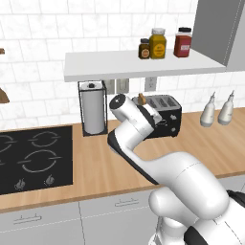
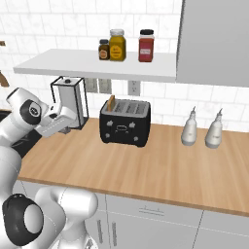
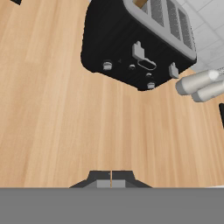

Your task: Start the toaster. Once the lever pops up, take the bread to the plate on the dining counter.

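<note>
Hand view shows the gripper point(image 3: 111, 174) shut and empty, short of the toaster point(image 3: 131, 48) near the counter's back edge; its stiff lever point(image 3: 138, 50) probably needs a firm downward push.

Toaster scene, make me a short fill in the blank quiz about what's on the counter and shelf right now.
1. The bread stands in the toaster's ____ slot.
2. The shelf holds ____ jars.
3. Beside the toaster stand two white ____.
4. The gripper's fingers are ____.

Missing words: leftmost; three; bottles; shut
</note>
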Robot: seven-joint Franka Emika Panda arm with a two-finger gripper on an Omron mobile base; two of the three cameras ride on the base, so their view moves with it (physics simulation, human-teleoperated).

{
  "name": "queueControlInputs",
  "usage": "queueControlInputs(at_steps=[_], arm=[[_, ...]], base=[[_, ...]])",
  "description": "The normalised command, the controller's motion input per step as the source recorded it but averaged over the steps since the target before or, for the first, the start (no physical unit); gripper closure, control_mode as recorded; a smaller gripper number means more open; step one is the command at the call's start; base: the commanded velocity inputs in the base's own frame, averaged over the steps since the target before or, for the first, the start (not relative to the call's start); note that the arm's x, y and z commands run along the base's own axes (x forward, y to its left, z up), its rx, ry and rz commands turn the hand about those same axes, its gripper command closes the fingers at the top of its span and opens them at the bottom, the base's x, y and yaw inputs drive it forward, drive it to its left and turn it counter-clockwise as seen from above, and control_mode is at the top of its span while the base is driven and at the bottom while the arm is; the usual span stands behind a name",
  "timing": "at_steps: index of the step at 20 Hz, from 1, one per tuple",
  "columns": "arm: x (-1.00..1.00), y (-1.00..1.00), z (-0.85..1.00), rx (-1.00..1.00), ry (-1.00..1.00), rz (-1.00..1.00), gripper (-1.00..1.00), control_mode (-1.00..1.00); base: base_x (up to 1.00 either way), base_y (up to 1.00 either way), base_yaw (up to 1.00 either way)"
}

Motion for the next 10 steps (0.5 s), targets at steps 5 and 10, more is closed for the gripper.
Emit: queueControlInputs(at_steps=[5,10], arm=[[0.00,0.00,0.00,0.00,0.00,0.00,1.00,-1.00],[0.00,0.00,0.00,0.00,0.00,0.00,1.00,-1.00]], base=[[0.00,0.00,0.00],[0.00,0.00,0.00]])
